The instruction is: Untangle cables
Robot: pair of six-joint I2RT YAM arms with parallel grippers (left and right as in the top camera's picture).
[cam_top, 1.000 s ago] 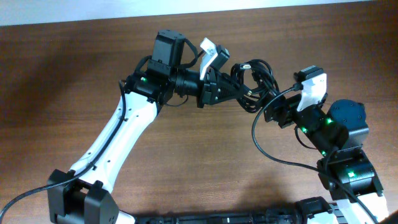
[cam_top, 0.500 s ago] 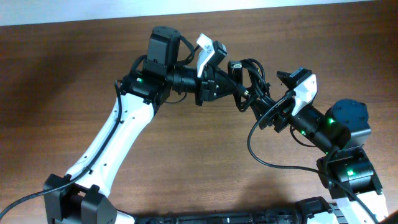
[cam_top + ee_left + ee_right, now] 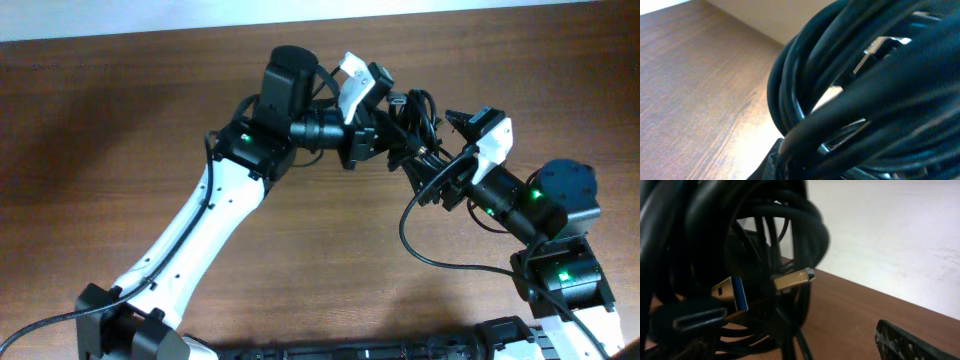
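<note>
The cables (image 3: pixel 418 112) are a tangled bundle of thin black cords held above the table at the back middle. My left gripper (image 3: pixel 393 130) is shut on the bundle from the left. In the left wrist view the cords (image 3: pixel 850 90) fill the frame right against the camera. My right gripper (image 3: pixel 438 172) reaches in from the right, at the bundle's right edge, with its jaws open. In the right wrist view the loops (image 3: pixel 740 255) hang at the left with a blue USB plug (image 3: pixel 732 296) and a gold plug (image 3: pixel 792 280). One finger (image 3: pixel 905 342) shows at the lower right.
The brown wooden table (image 3: pixel 120 130) lies under both arms. The right arm's own thicker black wire (image 3: pixel 420 245) loops out to the left of its base. The pale wall edge (image 3: pixel 200 15) runs along the back of the table.
My left gripper has carried the bundle to the right and a little back. My right gripper has moved left and up, closing in on the bundle.
</note>
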